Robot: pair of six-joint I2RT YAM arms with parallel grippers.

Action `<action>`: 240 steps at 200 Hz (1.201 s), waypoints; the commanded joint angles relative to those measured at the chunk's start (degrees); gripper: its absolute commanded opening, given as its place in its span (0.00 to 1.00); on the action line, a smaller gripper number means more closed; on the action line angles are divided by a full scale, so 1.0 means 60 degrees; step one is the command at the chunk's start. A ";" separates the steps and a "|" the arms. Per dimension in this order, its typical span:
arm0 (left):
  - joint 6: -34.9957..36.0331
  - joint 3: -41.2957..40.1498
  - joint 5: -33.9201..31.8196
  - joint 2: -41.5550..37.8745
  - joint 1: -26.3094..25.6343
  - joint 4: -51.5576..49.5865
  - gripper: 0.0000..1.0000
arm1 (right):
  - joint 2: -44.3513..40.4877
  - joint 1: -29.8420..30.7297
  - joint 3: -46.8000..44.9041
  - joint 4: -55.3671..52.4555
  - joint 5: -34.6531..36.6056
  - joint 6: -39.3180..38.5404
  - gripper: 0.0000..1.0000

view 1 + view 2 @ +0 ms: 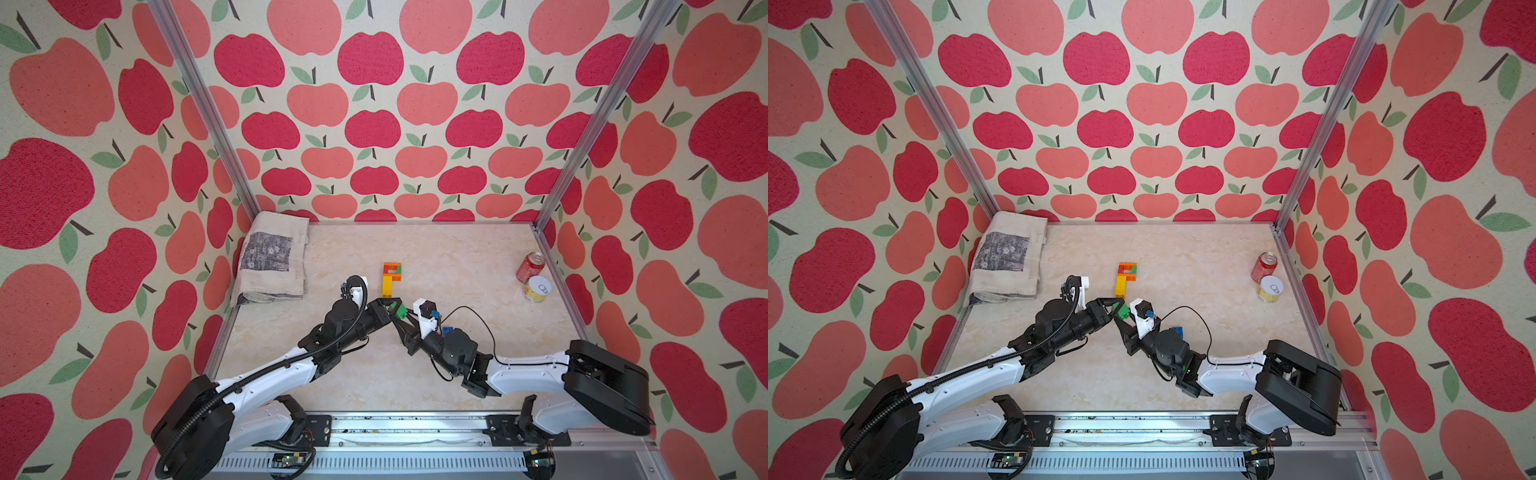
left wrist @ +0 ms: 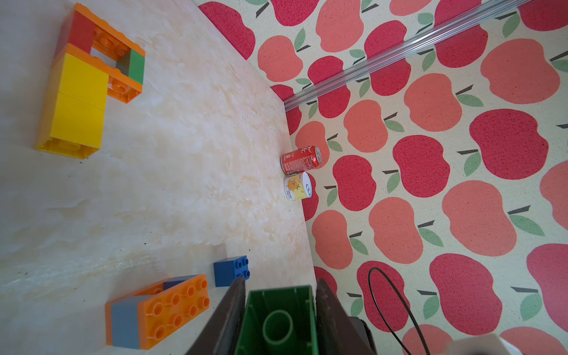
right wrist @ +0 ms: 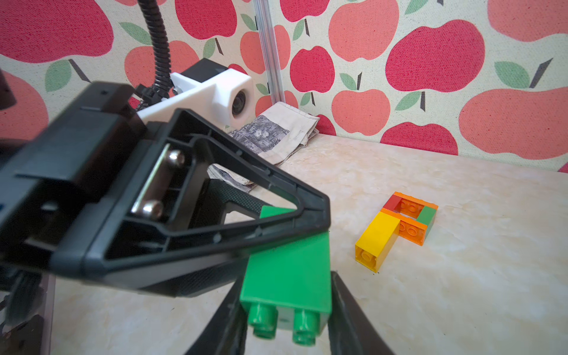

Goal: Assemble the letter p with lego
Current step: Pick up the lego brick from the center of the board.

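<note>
The lego P-shaped build [image 1: 390, 276] [image 1: 1125, 276] of orange, red, green and yellow bricks lies flat mid-table, also in the wrist views [image 2: 92, 70] [image 3: 396, 227]. Just in front of it my two grippers meet on a green brick [image 1: 400, 310] [image 1: 1122, 311] held above the table. My left gripper [image 2: 279, 285] is shut on its hollow end [image 2: 279, 319]. The fingers of my right gripper [image 3: 287, 276] flank its studded end [image 3: 289, 276] closely; whether they press it I cannot make out. A blue brick [image 2: 230, 272] and a joined orange and grey-blue piece [image 2: 159, 310] lie on the table beside the grippers.
A folded printed cloth [image 1: 272, 259] lies at the back left corner. A red soda can [image 1: 530, 266] and a yellow-white can [image 1: 537, 289] stand by the right wall. A black cable [image 1: 478, 316] loops over my right wrist.
</note>
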 commanded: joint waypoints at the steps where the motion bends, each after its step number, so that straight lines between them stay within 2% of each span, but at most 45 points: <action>1: -0.0049 0.0046 -0.0099 0.0022 -0.0029 0.0196 0.40 | 0.0134 -0.0014 -0.0112 0.0457 0.0165 -0.0063 0.43; 59: -0.0223 -0.0126 -0.0180 0.0038 -0.0029 0.0437 0.40 | 0.0136 -0.0020 -0.0112 0.0418 0.0251 -0.0096 0.36; 95: -0.0559 -0.0390 -0.0358 -0.0053 -0.0025 0.0912 0.39 | 0.0299 0.0014 -0.0308 0.0985 0.0134 -0.0503 0.43; 124: -0.0741 -0.0453 -0.0475 -0.0080 -0.0029 0.1114 0.39 | 0.1181 0.0021 -0.0761 0.3228 -0.0018 -0.1442 0.46; 185: -0.1008 -0.0670 -0.0585 -0.0146 -0.0055 0.1407 0.39 | 0.1318 0.0037 -0.0375 0.3229 0.0430 -0.2194 0.46; 240: -0.1162 -0.0775 -0.0536 -0.0107 -0.0086 0.1644 0.39 | 0.1317 0.0036 -0.0214 0.3222 0.0531 -0.2086 0.45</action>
